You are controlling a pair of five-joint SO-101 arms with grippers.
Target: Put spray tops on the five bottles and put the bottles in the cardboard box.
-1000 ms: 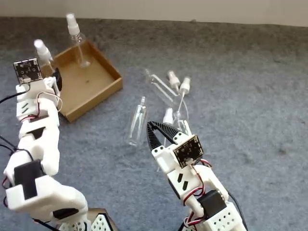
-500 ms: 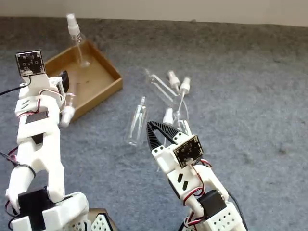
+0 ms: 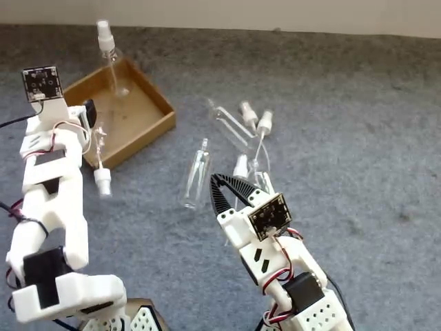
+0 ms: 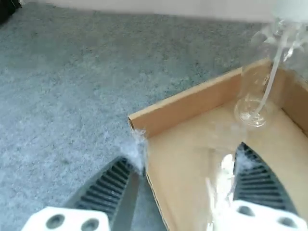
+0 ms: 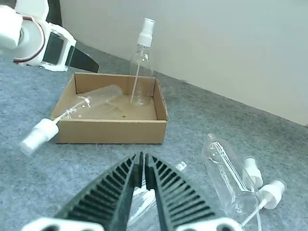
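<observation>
Two arms at a counter [image 3: 358,138] covered in grey carpet.

**Left hand** [image 4: 185,154]: spread wide with nothing held, poised over the left side of the cardboard box [image 3: 155,131]; one finger is outside the box wall and the other above the box floor.

**Right hand** [image 5: 143,159]: fingers drawn together to a thin slit with nothing between them, low over the counter and aimed toward the box.

**(a)** Upright bottle [image 3: 110,58] with spray top fitted, standing in the far corner of the box. Its long axis is vertical and the top points up.

**(b)** Slanted bottle [image 5: 94,100], spray top fitted, lying across the box's near wall. The base is inside the box. The long axis runs outward over the wall, and the white top points away from the box, out over the counter. Whether the top touches the counter cannot be told.

**(c)** Bare bottle [image 3: 195,172], lying flat on the counter just ahead of the right hand. Its long axis runs near to far, with the open neck pointing to the far side.

**(d)** Second bare bottle [image 5: 224,168], lying flat beyond (c) on a diagonal, with two loose spray tops [image 3: 265,123] just beside it.
</observation>
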